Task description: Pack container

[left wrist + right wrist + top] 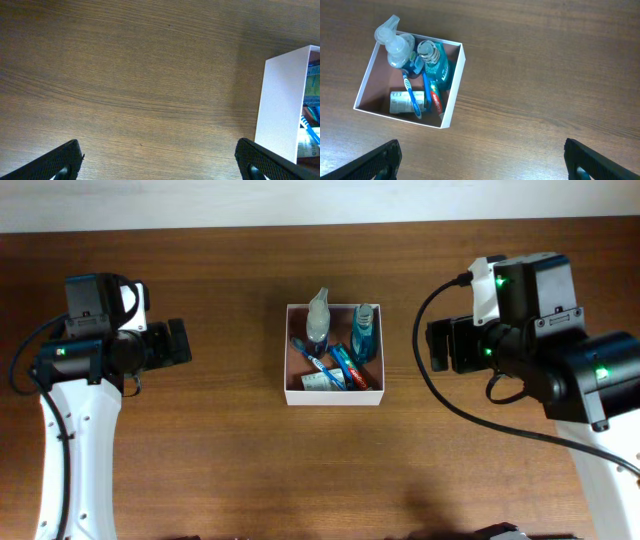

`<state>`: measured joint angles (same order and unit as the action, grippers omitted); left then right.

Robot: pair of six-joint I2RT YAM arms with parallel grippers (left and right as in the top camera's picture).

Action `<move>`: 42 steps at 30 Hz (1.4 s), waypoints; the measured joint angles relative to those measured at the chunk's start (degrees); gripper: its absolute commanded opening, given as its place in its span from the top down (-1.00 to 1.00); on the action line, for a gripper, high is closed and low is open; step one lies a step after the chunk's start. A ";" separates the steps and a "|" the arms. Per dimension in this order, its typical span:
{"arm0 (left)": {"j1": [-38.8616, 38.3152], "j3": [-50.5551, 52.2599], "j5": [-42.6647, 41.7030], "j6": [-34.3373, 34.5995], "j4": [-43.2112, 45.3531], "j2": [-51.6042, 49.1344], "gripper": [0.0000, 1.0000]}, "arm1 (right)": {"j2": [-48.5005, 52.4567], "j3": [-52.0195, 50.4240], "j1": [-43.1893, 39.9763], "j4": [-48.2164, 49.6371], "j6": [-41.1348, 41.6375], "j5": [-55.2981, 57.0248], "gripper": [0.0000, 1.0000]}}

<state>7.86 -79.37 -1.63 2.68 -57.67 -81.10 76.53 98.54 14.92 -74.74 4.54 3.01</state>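
Jaws on both arms stand wide and empty, their fingertips splayed to the bottom corners of each wrist view with only wood grain between them. We read this as a parked pose: the left arm [75, 380] and the right arm [560, 365] sit well apart from the container [334, 397], one on each side, so nothing crowds its open top. It rests upright near the middle of the counter [200, 470]. Inside, a clear spray bottle [395, 42] and a teal mouthwash bottle [435, 62] stand toward the far wall, the sprayer's head poking past the rim. A blue toothbrush [412, 97] and a red-and-blue toothpaste tube [434, 96] slant across the floor beside a small white tube [402, 101]. Only the toothbrush and the tubes lie flat. We see no loose toiletry on the counter, so we judge the packing done or nearly so.
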 measured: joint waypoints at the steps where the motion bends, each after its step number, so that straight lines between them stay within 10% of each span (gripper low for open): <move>1: 0.00 0.00 0.00 0.00 0.00 0.00 -0.99 | 0.04 0.00 0.00 -0.13 0.02 0.00 -0.98; 16: 0.00 0.00 -0.02 0.00 0.02 0.00 -0.99 | -18.71 -9.11 -8.39 11.80 -0.70 1.97 -0.97; 29: 0.00 -0.02 -0.15 0.00 0.02 0.00 -0.99 | -61.48 -56.33 -17.51 27.34 -0.74 -2.54 -0.98; 42: 0.00 -0.02 -0.13 0.00 0.00 0.00 -0.99 | -75.58 -82.86 -17.51 38.86 -0.68 -8.98 -0.97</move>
<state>7.86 -79.40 -1.76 2.68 -57.67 -81.10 0.95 15.68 -2.59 -35.88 3.86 -5.98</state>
